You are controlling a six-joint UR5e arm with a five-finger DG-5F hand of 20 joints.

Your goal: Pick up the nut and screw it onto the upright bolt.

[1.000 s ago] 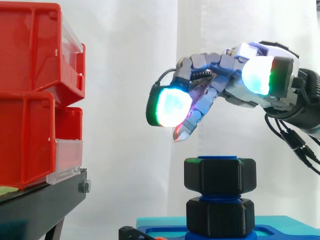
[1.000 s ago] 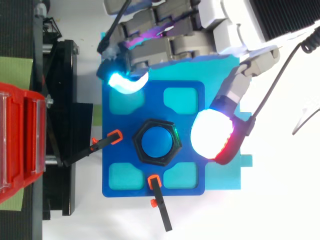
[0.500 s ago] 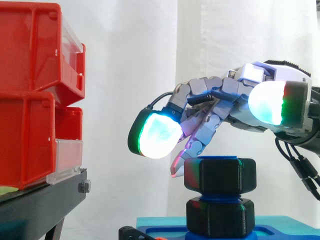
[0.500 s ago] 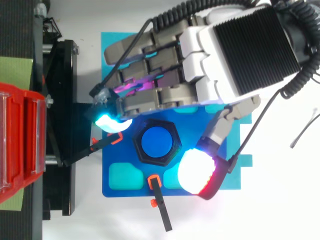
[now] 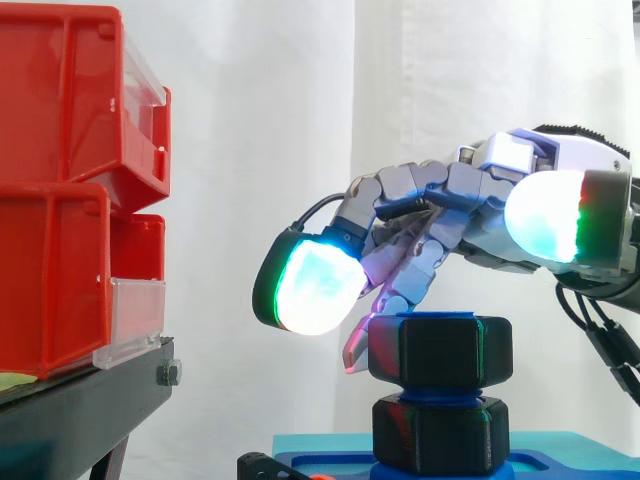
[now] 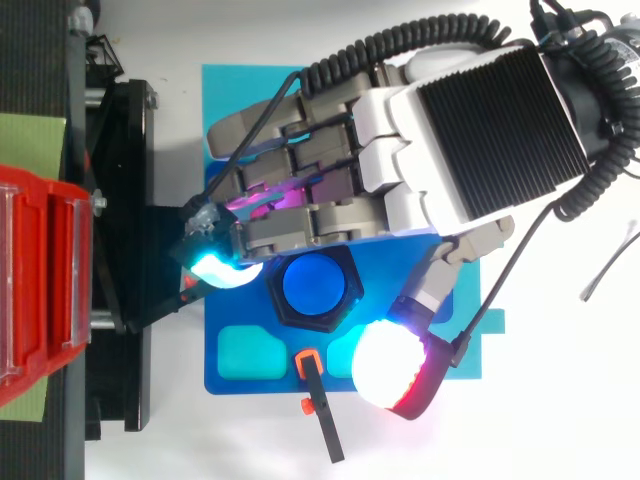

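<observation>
Against the white curtain (image 5: 250, 100), I hold the hand (image 6: 480, 140) above the bolt's (image 6: 312, 283) nut (image 5: 440, 350), fingers (image 5: 395, 195) apart, poised to grip.

We find both views bright and evenly lit, and the white fabric curtain (image 5: 250, 150) reads as a pale, almost shadowless backdrop. The strongest local light comes from the robot hand (image 6: 480, 130) itself. Its glowing fingertips (image 5: 312, 288) shine white with cyan, green and red rims, leaving a faint coloured sheen on the black hexagonal plastic nut (image 5: 440, 350). From above, the white tabletop (image 6: 570, 400) glares, and the teal plastic base (image 6: 215, 90) darkens just beside the hand.
</observation>
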